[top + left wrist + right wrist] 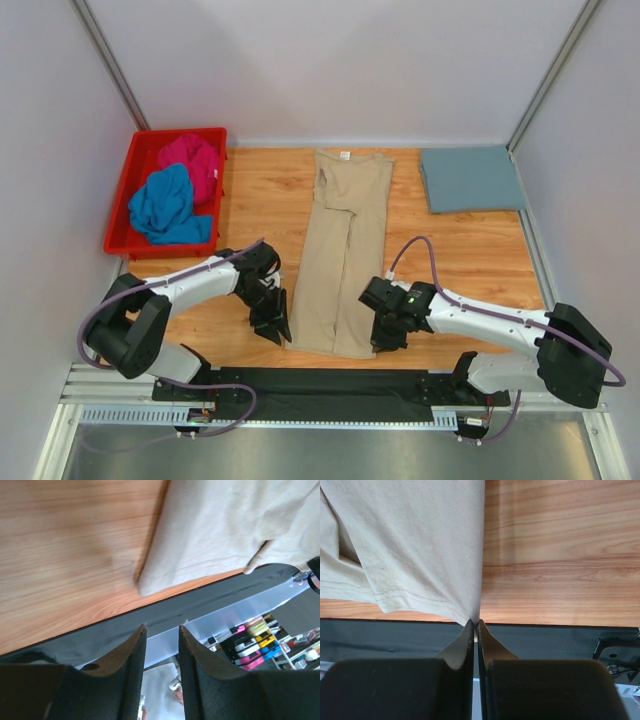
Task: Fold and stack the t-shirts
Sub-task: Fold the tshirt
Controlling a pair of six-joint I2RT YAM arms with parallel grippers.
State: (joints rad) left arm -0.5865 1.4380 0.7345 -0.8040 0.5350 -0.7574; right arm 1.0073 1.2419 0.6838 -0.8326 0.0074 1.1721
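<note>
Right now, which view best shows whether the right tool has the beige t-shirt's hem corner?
Right wrist: the right tool is shut on the beige t-shirt at its hem corner. Top external shows most of the shirt, but the tool covers that corner. Left wrist shows only the opposite hem corner, lying free.

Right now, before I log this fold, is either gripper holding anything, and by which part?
The right gripper pinches the folded beige cloth t-shirt by its near right hem corner; the left gripper is open, holding nothing.
</note>
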